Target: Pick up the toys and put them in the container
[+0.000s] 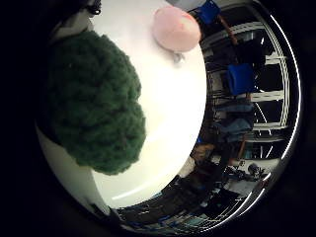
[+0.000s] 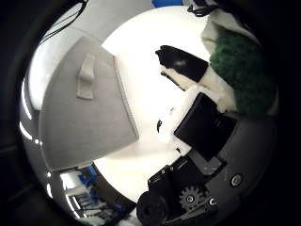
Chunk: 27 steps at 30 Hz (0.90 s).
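A green knitted toy (image 1: 94,99) is held in my right hand above the white round table (image 1: 178,109) and fills much of the little finger side view, so it is close under my palm. A pink toy (image 1: 178,28) lies near the table's edge, away from the green one. In the thumb side view my right hand (image 2: 193,104) shows black and white fingers stretched out over the table, beside the green toy (image 2: 245,61). Some of the fingers are curled round it. A grey container (image 2: 80,118) with a small tab on top stands on the table, away from the fingers.
The table's edge (image 1: 202,118) curves close past the pink toy. Beyond it are blue chairs (image 1: 240,77) and room furniture. Bare white tabletop (image 2: 141,56) lies between the grey container and my fingers.
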Each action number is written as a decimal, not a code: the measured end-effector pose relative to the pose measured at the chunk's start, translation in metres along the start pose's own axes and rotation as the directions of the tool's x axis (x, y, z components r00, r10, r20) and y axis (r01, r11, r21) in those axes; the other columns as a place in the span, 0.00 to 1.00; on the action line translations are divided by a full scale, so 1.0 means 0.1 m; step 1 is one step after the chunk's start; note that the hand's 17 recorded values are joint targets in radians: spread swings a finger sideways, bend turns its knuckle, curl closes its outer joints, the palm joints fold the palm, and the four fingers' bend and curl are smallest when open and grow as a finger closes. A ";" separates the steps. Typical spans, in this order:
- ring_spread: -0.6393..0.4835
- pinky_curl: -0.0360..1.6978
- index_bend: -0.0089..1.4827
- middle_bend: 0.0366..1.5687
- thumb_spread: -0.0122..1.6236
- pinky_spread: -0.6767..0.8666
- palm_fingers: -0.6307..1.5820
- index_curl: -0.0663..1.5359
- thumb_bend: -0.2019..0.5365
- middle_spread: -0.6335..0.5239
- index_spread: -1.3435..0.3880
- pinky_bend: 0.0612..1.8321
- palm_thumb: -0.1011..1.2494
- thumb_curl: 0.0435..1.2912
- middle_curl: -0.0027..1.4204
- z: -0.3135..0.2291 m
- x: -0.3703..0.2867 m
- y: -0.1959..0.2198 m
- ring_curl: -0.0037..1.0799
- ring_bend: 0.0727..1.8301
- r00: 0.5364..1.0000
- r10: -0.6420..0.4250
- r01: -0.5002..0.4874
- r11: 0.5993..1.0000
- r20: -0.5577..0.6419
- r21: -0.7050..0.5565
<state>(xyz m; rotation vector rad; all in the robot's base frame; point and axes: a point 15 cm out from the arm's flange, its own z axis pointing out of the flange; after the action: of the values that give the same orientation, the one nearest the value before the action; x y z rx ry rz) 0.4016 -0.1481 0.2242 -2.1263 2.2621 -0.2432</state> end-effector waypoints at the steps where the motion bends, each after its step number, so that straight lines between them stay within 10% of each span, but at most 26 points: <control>1: 0.32 0.51 0.75 0.82 0.77 0.31 0.76 0.58 0.31 0.36 0.63 0.74 0.74 0.24 0.64 -0.05 -0.02 0.08 0.76 0.72 1.000 0.006 -0.006 1.000 0.011 -0.021; 27: 0.31 0.70 0.74 0.82 0.80 0.33 0.76 0.59 0.26 0.39 0.64 0.64 0.76 0.26 0.64 -3.12 -1.24 0.25 0.87 0.68 0.969 -0.134 0.122 0.990 0.207 0.072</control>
<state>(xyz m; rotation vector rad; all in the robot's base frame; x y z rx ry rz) 0.3460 0.0062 0.5179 -2.1562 1.9811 -0.0798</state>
